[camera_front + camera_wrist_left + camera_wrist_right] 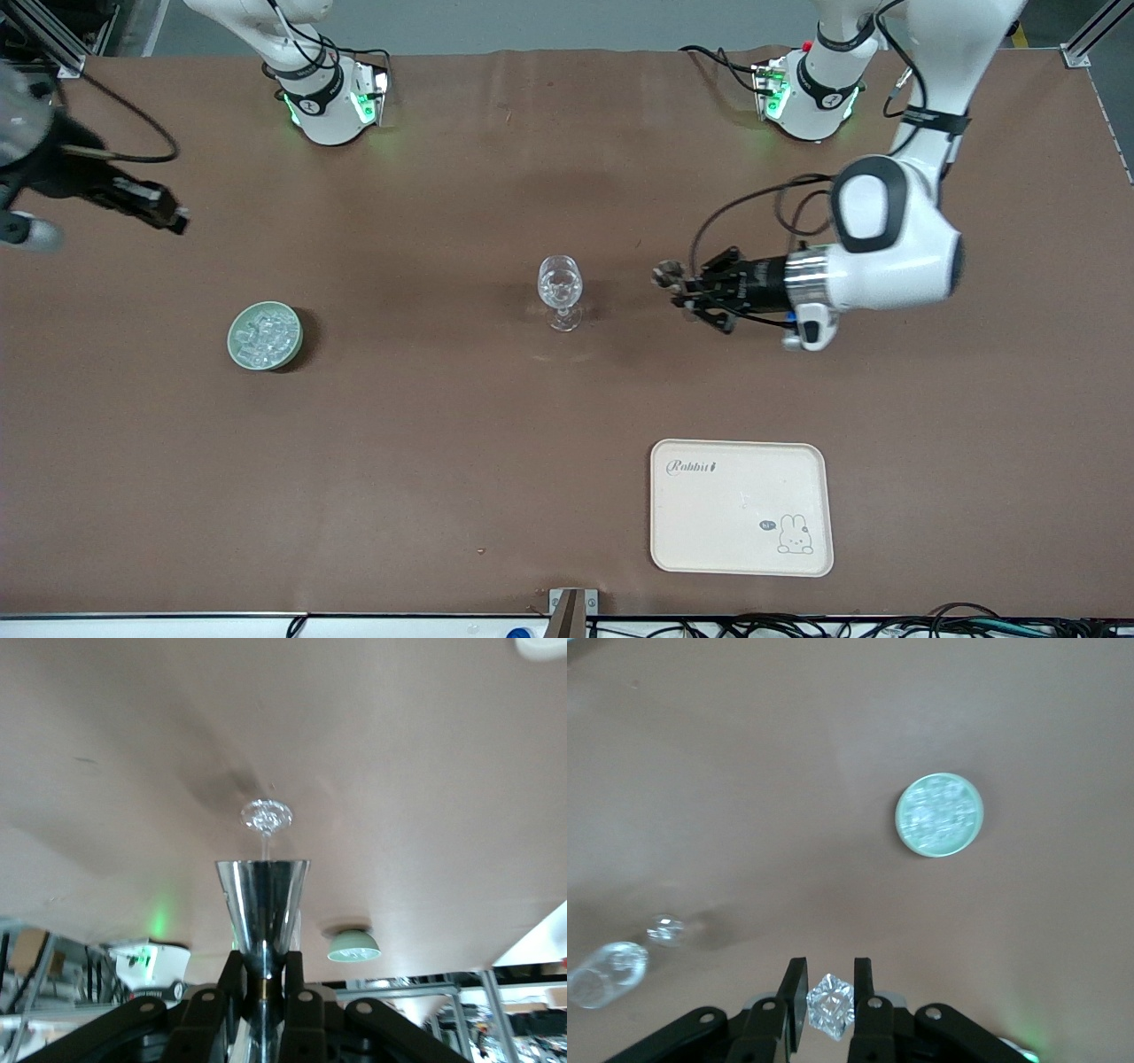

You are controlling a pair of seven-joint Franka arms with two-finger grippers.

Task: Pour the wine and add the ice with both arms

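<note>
A clear stemmed glass (560, 292) stands upright mid-table. It also shows in the left wrist view (266, 818) and the right wrist view (607, 973). A green bowl (264, 336) full of ice cubes (266, 330) sits toward the right arm's end; the right wrist view shows it too (939, 814). My left gripper (687, 288) is beside the glass on the left arm's side, shut on a shiny metal cone-shaped cup (263, 904) that points at the glass. My right gripper (168, 213) is up in the air near the right arm's end, shut on one ice cube (831, 1006).
A cream tray (741, 507) with a rabbit drawing lies near the front camera, toward the left arm's end. The arm bases (328, 102) stand along the table's edge farthest from the front camera. Brown tabletop (443, 443) lies between the bowl, glass and tray.
</note>
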